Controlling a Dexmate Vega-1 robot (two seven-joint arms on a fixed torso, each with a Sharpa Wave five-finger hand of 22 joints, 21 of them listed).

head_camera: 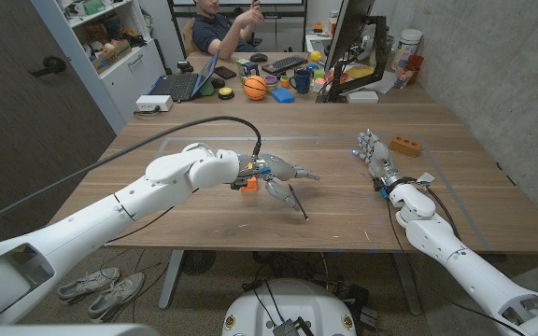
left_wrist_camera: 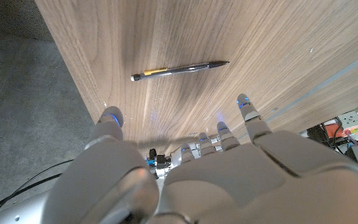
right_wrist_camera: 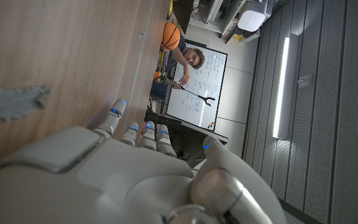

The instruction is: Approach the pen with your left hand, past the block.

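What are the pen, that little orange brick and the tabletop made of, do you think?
Pen: probably plastic with a metal tip; dark glossy barrel, yellow band.
Orange brick: likely plastic; round holes in the top, flat uniform colour.
Tabletop: wood or wood veneer; visible grain, matte finish.

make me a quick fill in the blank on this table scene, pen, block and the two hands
1. The pen lies on the ____ table.
2. The hand nearest the pen is the robot's ____ hand.
3. The orange block lies nearer the robot's ____ hand.
4. In the left wrist view, the fingers above the pen hold ____.

Missing words: wooden; left; right; nothing
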